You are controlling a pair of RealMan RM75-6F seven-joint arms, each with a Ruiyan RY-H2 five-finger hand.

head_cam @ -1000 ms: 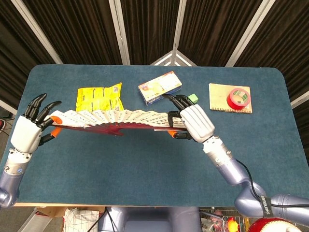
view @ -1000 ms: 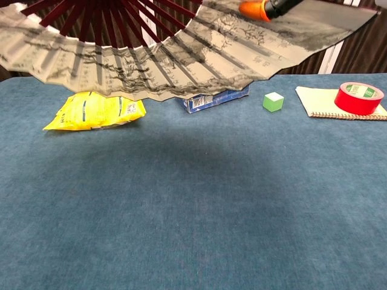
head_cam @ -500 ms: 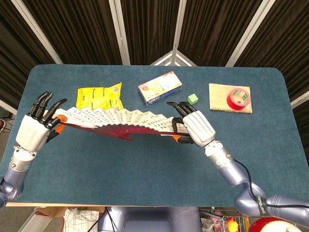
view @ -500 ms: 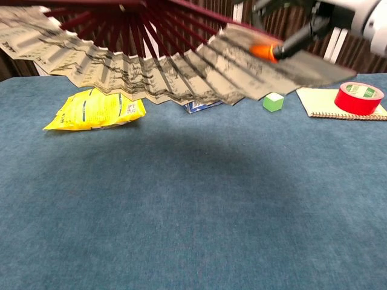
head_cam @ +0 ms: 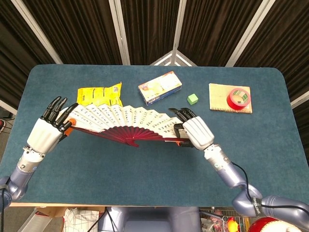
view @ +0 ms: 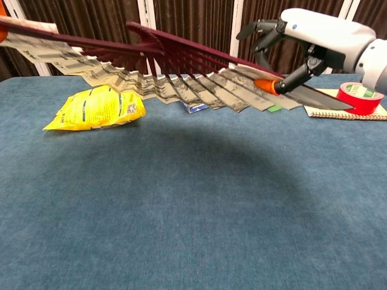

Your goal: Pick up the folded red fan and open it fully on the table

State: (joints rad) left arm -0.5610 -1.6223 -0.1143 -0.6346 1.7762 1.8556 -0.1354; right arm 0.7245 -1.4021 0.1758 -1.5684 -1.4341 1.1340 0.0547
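Currently the spread red-ribbed paper fan (head_cam: 123, 123) hangs mid-frame above the blue table (head_cam: 159, 166), each end stick pinched by the left hand (head_cam: 46, 133) and right hand (head_cam: 195, 133); uneven lowering could slip a stick or crumple pleats.
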